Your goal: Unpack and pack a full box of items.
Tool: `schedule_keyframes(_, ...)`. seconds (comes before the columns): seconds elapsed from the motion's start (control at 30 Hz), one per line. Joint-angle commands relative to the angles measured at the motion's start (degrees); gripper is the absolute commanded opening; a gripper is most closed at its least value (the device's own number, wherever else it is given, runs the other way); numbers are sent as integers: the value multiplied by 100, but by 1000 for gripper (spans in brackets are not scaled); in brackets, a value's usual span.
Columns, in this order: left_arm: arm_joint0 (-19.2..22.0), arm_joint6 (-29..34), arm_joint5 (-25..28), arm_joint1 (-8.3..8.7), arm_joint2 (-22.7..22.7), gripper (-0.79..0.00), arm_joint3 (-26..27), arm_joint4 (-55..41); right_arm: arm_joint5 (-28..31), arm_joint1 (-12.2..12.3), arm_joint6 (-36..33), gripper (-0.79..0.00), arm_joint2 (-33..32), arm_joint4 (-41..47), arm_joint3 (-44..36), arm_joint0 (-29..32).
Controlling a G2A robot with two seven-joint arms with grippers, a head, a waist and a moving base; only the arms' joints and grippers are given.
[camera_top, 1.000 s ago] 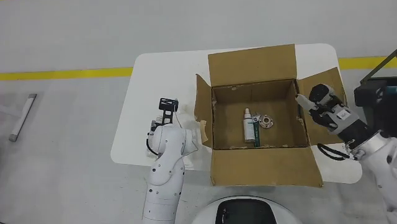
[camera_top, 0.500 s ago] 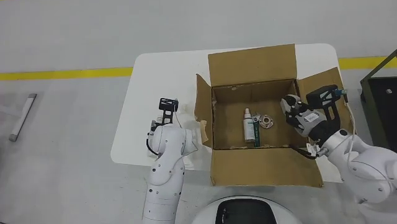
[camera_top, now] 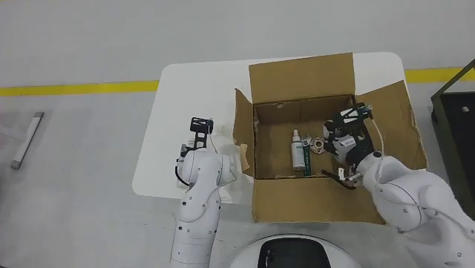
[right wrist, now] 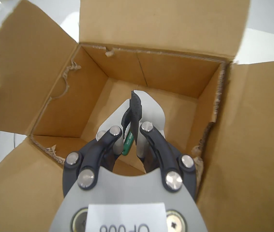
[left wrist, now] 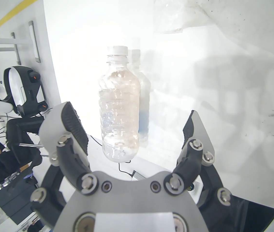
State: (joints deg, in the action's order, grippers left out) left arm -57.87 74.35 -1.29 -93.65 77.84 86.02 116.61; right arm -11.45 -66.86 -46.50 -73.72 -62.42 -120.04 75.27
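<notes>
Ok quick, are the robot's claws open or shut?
Left end effector: open, not touching the bottle.
Right end effector: closed, empty, above the box.

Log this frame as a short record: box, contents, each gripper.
Box: open brown cardboard box on white table, flaps spread
Inside: white bottle with green label; small round metal part
Right gripper: shut, over box interior
Left gripper: open, facing clear plastic bottle with white cap
</notes>
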Motion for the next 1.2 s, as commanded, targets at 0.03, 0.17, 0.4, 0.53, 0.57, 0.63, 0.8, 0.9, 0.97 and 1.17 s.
schedule_keyframes(0.03,0,0,0,0,0,0,0,0,-389,-99,-244,-785,595,-126,533,-576)
schedule_keyframes(0.17,0,0,0,0,0,0,0,0,-703,-213,-576,-785,969,-95,1210,-1193)
schedule_keyframes(0.4,0,0,0,0,0,0,0,0,-847,-276,-866,-785,1104,25,1560,-1524)
schedule_keyframes(0.53,0,0,0,0,0,0,0,0,-847,-276,-866,-785,1104,25,1560,-1524)
schedule_keyframes(0.57,0,0,0,0,0,0,0,0,-847,-276,-866,-785,1104,25,1560,-1524)
schedule_keyframes(0.63,0,0,0,0,0,0,0,0,-847,-276,-866,-785,1104,25,1560,-1524)
schedule_keyframes(0.8,0,0,0,0,0,0,0,0,-847,-276,-866,-785,1104,25,1560,-1524)
schedule_keyframes(0.9,0,0,0,0,0,0,0,0,-814,-280,-798,-785,1110,51,1613,-1482)
schedule_keyframes(0.97,0,0,0,0,0,0,0,0,-796,-295,-748,-785,1138,33,1676,-1508)
schedule_keyframes(1.17,0,0,0,0,0,0,0,0,-1208,-428,-1416,-785,1646,-378,2019,-2024)
